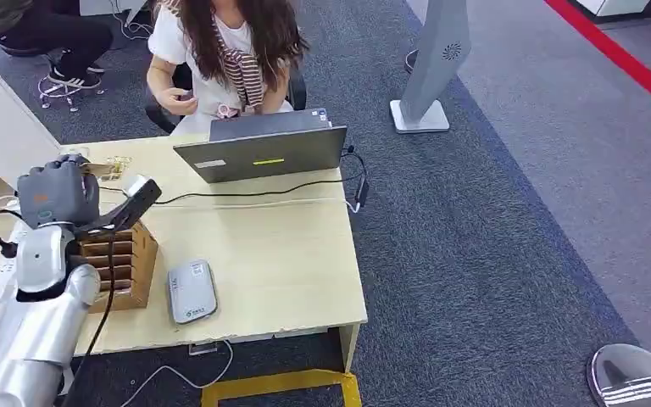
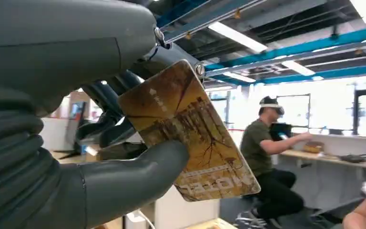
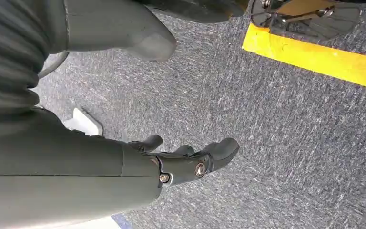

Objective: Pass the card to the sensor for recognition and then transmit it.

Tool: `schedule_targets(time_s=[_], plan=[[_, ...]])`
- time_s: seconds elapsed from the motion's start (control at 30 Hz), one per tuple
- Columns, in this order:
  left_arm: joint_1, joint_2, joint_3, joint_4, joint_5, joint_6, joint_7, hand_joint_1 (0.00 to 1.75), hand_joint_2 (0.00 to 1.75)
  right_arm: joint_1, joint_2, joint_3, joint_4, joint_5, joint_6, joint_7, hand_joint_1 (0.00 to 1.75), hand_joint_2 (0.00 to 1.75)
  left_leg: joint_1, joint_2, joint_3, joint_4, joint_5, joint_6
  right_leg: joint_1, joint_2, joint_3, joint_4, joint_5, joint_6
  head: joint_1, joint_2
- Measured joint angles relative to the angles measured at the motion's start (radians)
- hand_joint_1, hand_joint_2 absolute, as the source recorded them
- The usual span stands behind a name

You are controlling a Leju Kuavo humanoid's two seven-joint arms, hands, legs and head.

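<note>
Office floor of grey carpet, one pale wooden table [image 1: 288, 271] before me. Item one: card [image 2: 190, 133], golden-brown print, pinched at one end between the thumb and dark fingers of my left robot hand [image 1: 58, 193], raised above the table's left part; the free end juts clear in the left wrist view. I judge it thin, stiff, light and slick, so the hold belongs flat on both faces near an edge, leaving the printed area open to the reader. Item two: grey flat sensor [image 1: 191, 291] lying near the table's front edge, just beside a wooden slotted box [image 1: 123, 263]. Item three: right robot hand [image 3: 181, 162], hanging over the carpet, fingers loosely apart, holding nothing. Item four: laptop [image 1: 263, 151] at the far edge, a seated person [image 1: 220, 51] behind it, black cable [image 1: 254, 193] trailing across. Unclear: in the head view my own hand hides the card almost wholly, and the lettering on the card is too blurred to read.
</note>
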Motion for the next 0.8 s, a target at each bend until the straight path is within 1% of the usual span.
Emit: schedule_targets(time_s=[0.1, 0.17, 0.27, 0.33, 0.4, 0.5, 0.63, 0.73, 0.8], plan=[[0.074, -0.015, -0.030, -0.067, 0.024, -0.019, -0.015, 1.75, 1.75, 0.000, 0.000, -0.002, 0.000, -0.007, -0.008, 0.000, 0.00, 1.75, 0.000, 0.000, -0.001, 0.000, 0.000, 0.000, 0.000, 0.000, 0.000, 0.000, 0.000, 0.000, 0.000, 0.000], [0.119, -0.024, -0.058, -0.112, 0.040, -0.052, -0.012, 1.75, 1.75, 0.001, 0.002, -0.006, 0.000, -0.010, -0.010, -0.002, 0.00, 1.75, 0.000, 0.000, -0.001, 0.000, 0.000, 0.000, 0.000, 0.000, -0.001, 0.000, 0.000, 0.000, 0.000, 0.000], [0.163, -0.029, -0.092, -0.165, 0.055, -0.103, 0.000, 1.75, 1.75, 0.002, 0.003, -0.014, 0.000, -0.011, -0.011, -0.004, 0.00, 1.75, 0.000, 0.000, -0.002, 0.000, 0.000, 0.000, 0.000, 0.000, -0.001, 0.000, 0.000, 0.000, 0.000, 0.000], [0.183, -0.030, -0.113, -0.196, 0.060, -0.126, 0.006, 1.75, 1.75, 0.002, 0.003, -0.021, 0.000, -0.011, -0.011, -0.004, 0.00, 1.75, 0.000, 0.000, -0.002, 0.000, 0.000, 0.000, 0.000, 0.000, -0.001, 0.000, 0.000, 0.000, 0.000, 0.000], [0.197, -0.030, -0.129, -0.220, 0.062, -0.141, 0.011, 1.75, 1.75, 0.003, 0.003, -0.026, 0.000, -0.011, -0.011, -0.004, 0.00, 1.75, 0.000, 0.000, -0.002, 0.000, 0.000, 0.000, 0.000, 0.000, -0.001, 0.000, 0.000, 0.000, 0.000, 0.000], [0.211, -0.030, -0.156, -0.249, 0.067, -0.191, 0.028, 1.75, 1.75, 0.003, 0.003, -0.033, 0.000, -0.011, -0.013, -0.004, 0.00, 1.75, 0.000, 0.000, -0.002, 0.000, 0.000, 0.000, 0.000, 0.000, -0.001, 0.000, 0.000, 0.000, 0.000, 0.000], [0.219, -0.030, -0.176, -0.267, 0.067, -0.204, 0.031, 1.75, 1.75, 0.003, 0.003, -0.041, 0.000, -0.011, -0.013, -0.004, 0.00, 1.75, 0.000, 0.000, -0.002, 0.000, 0.000, 0.000, 0.000, 0.000, -0.001, 0.000, 0.000, 0.000, 0.000, 0.000], [0.220, -0.026, -0.190, -0.271, 0.073, -0.273, 0.050, 1.75, 1.75, 0.003, 0.004, -0.045, 0.000, -0.009, -0.013, -0.003, 0.00, 1.75, 0.000, 0.000, -0.002, 0.000, 0.000, 0.000, 0.000, 0.000, -0.001, 0.000, 0.000, 0.000, 0.000, 0.000], [0.223, -0.021, -0.200, -0.271, 0.078, -0.305, 0.061, 1.75, 1.75, 0.003, 0.004, -0.050, 0.000, -0.009, -0.014, -0.003, 0.00, 1.75, 0.000, 0.000, -0.002, 0.000, 0.000, 0.000, 0.000, 0.000, -0.001, 0.000, 0.000, 0.000, 0.000, 0.000]])
